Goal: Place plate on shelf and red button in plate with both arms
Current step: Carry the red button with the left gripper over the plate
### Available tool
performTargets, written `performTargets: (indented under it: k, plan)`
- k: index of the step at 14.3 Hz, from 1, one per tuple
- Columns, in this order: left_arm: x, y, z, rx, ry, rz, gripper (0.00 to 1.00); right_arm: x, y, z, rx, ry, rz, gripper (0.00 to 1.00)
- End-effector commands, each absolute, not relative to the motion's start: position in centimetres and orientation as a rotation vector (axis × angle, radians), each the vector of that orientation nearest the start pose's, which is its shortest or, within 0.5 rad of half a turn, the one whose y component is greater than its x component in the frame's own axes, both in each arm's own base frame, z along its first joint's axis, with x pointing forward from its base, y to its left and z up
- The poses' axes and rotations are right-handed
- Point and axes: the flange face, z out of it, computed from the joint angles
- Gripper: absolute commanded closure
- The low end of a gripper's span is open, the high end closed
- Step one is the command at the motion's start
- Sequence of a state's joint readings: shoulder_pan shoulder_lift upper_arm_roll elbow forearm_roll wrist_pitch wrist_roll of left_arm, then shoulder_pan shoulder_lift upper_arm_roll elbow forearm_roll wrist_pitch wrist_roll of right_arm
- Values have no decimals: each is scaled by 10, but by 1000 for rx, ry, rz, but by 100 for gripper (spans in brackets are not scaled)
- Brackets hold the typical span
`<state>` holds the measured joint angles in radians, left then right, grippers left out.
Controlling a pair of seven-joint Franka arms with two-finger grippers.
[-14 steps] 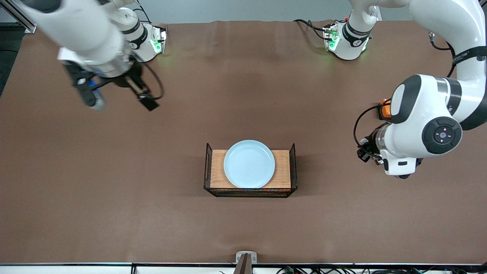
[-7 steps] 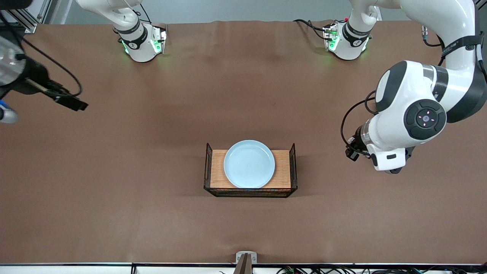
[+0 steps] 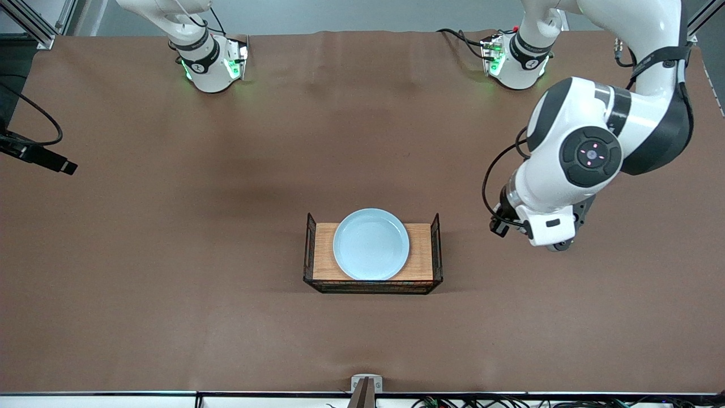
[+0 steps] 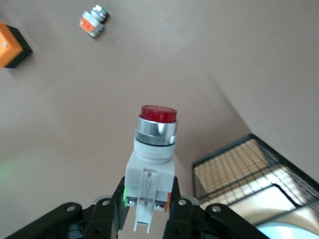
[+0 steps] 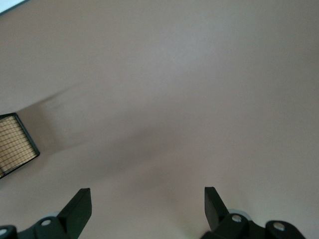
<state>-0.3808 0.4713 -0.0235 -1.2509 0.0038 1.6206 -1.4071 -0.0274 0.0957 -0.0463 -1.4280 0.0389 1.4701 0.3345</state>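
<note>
The pale blue plate [image 3: 371,243] lies on a wooden rack [image 3: 323,266] at mid-table; its rim [image 4: 294,234] shows in the left wrist view. My left gripper [image 4: 148,201] is shut on the red button [image 4: 154,149], gripping its white body with the dark red cap pointing away. It hangs over bare table beside the rack, toward the left arm's end, hidden under the left wrist [image 3: 552,226] in the front view. My right gripper [image 5: 147,194] is open and empty over bare table at the right arm's end, and only a dark part of that hand [image 3: 51,161] shows at the front view's edge.
The rack has black wire-mesh ends [image 3: 436,249], and one corner [image 4: 239,169] shows near the held button. An orange-and-white part [image 4: 93,21] and an orange and black block [image 4: 10,45] lie on the brown table mat. A rack corner [image 5: 15,144] shows in the right wrist view.
The left arm has carried the red button toward the rack. The right arm has swung away toward its end of the table, almost leaving the front view.
</note>
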Motion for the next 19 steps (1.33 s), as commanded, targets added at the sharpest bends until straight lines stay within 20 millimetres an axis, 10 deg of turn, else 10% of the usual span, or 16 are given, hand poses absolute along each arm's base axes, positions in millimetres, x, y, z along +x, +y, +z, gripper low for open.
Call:
performTargets:
  k: [1,7,16,19]
  plan:
    - [633,-283,499,-2709,-1538,49,92,547,-29,626,-3090,558,10,0]
    - [640,-323,503,-2767,-1674,-103,92,542,-28,649,-3130,195,-86,0]
    - [631,-400,507,-2938,-1810,-325,92,542,-27,656,-3132,166,-118,0]
    - [625,-432,477,-2949,-1798,-381,92,542,-27,656,-3132,166,-118,0]
